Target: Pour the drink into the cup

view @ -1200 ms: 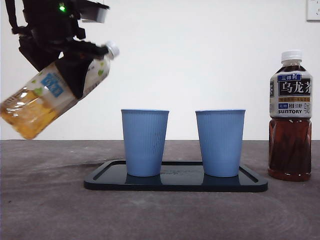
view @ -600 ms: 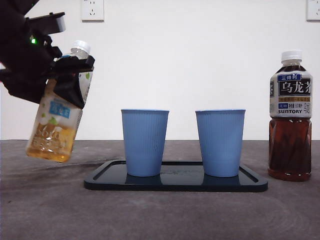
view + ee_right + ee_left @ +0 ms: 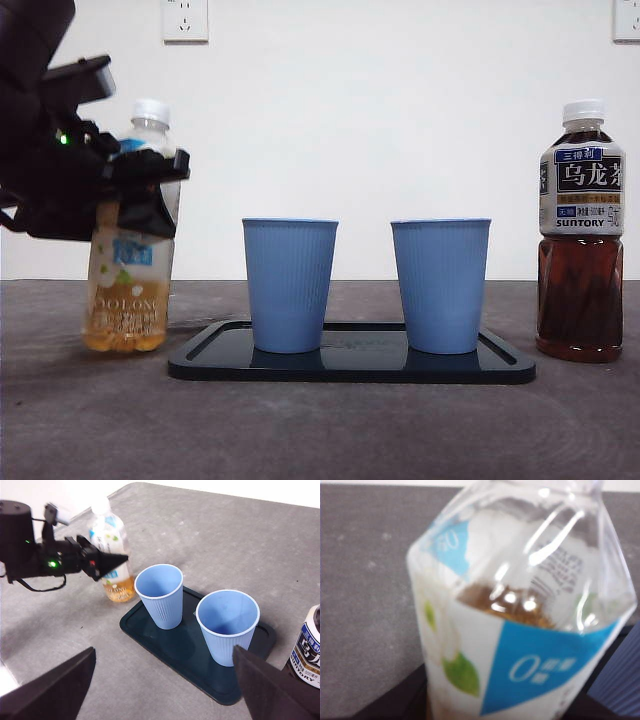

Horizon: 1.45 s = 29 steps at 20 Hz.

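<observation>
A clear bottle of light oolong tea (image 3: 128, 300) with a white cap stands upright on the table, left of the tray. My left gripper (image 3: 145, 190) is shut on its upper body, and in the left wrist view the bottle (image 3: 520, 630) fills the picture. Two empty blue cups (image 3: 290, 285) (image 3: 440, 285) stand side by side on a dark tray (image 3: 350, 367). The right wrist view looks down on the light bottle (image 3: 111, 545), the near cup (image 3: 161, 595) and the far cup (image 3: 227, 625). My right gripper (image 3: 164, 652) hangs open high above the tray (image 3: 150, 635).
A capped bottle of dark Suntory tea (image 3: 581, 260) stands right of the tray, also at the edge of the right wrist view as the dark bottle (image 3: 310, 655). A white wall with sockets is behind. Grey tabletop surrounds the tray.
The light bottle swung from tilted with its cap toward the cups to upright, moving down until its base reached the table. The cups and the dark bottle stayed put.
</observation>
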Each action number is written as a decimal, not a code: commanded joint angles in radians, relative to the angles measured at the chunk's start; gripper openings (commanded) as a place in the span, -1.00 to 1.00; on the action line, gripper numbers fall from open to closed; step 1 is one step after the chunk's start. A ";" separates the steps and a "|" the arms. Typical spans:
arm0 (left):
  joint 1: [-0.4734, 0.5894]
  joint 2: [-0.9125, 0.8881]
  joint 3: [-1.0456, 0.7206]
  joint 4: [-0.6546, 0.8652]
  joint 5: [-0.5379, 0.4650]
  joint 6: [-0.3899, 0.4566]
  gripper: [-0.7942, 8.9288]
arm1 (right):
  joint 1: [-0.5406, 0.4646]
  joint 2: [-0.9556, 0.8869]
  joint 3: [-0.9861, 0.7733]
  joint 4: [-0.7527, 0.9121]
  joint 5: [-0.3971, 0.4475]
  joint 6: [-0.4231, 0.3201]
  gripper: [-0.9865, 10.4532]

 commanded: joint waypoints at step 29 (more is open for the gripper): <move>-0.092 -0.537 0.061 -0.717 0.154 -0.190 0.13 | 0.005 0.005 0.016 -0.014 -0.008 0.063 -0.06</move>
